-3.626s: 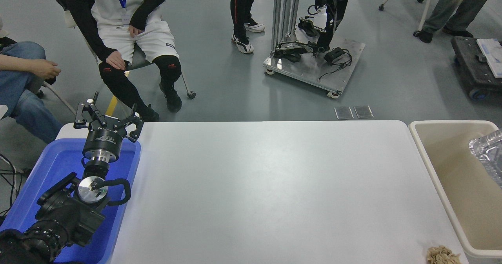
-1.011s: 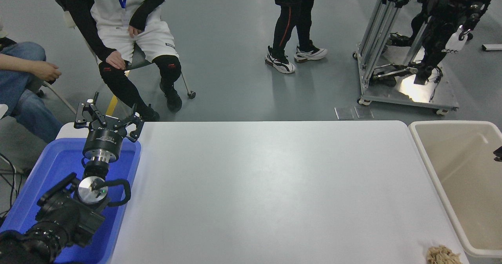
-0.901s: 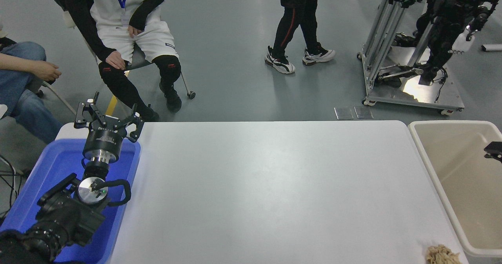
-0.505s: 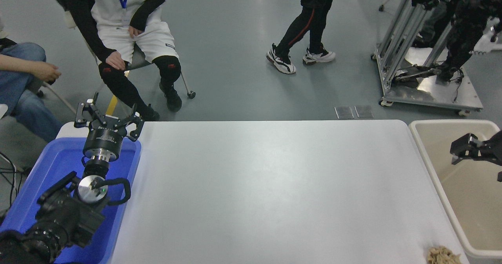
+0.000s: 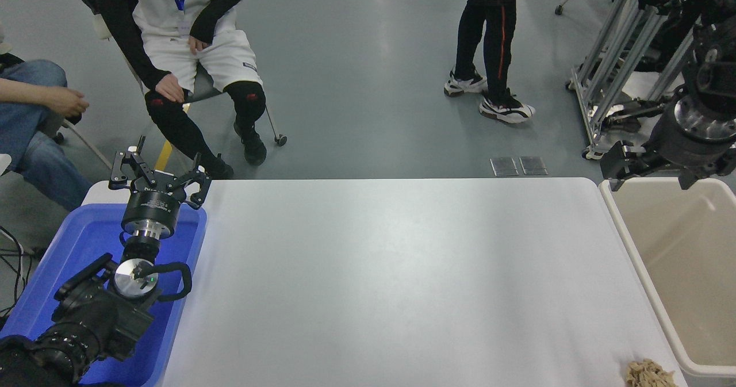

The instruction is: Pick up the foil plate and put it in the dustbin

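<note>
- The white table (image 5: pixel 397 278) fills most of what I can see from here, its top bare apart from a small tan fibrous clump (image 5: pixel 650 374) near the front right corner.
- The dustbin (image 5: pixel 624 232) stands hard against the table's right end, beige and smooth-walled. The part of its inside I can see holds nothing silver.
- The foil plate is nowhere visible, neither on the table nor in the visible stretch of the bin. I would guess it lies deeper in the bin past the picture's edge, which would put the dropping step behind us, but I cannot confirm that.
- A blue tub (image 5: pixel 69 249) sits at the table's left end, with the left arm parked over it.
- The right arm comes in high from the right edge, its round wrist raised above the bin's far rim.
- The right gripper (image 5: pixel 650 174) hangs over that far corner of the bin, fingers spread wide with nothing between them.
- The left gripper (image 5: pixel 156 175) points away across the tub's far edge, its claw also splayed and empty.
- If the plate is indeed binned, the next move calls only for pulling the right arm clear without clipping the rim.
- Two people sit at the far left; another stands beyond the table.
</note>
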Robot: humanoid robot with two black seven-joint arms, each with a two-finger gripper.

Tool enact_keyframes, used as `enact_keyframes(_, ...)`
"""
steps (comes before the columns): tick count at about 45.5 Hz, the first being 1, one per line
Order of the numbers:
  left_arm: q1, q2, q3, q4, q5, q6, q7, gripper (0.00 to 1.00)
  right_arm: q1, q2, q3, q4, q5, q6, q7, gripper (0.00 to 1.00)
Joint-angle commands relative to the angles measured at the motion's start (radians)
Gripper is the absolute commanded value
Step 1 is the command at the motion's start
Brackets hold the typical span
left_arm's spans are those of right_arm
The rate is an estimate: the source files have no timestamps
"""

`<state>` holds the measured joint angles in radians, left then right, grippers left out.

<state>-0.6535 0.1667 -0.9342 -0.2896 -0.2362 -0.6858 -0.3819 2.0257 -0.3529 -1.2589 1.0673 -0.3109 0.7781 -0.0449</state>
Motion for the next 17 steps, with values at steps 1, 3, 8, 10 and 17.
enact_keyframes(1, 0.0, -0.001, 0.0, 0.0, 0.0, 0.0, 0.0, 0.99, 0.044, 0.061, 0.062, 0.003, -0.002, 0.007, 0.0, 1.0)
enact_keyframes(3, 0.0, 0.0, 0.0, 0.0, 0.0, 0.0, 0.0, 0.99, 0.041, 0.065, 0.067, 0.003, -0.002, 0.007, 0.0, 1.0)
enact_keyframes(8, 0.0, -0.001, 0.0, 0.0, 0.0, 0.0, 0.0, 0.99, 0.034, 0.063, 0.113, 0.003, -0.001, 0.007, 0.0, 1.0)
enact_keyframes(10, 0.0, 0.0, 0.0, 0.0, 0.0, 0.0, 0.0, 0.99, 0.034, 0.061, 0.131, 0.003, -0.002, 0.007, 0.0, 1.0)
enact_keyframes(17, 0.0, 0.0, 0.0, 0.0, 0.0, 0.0, 0.0, 0.99, 0.034, 0.058, 0.134, -0.001, -0.001, 0.007, 0.0, 1.0)
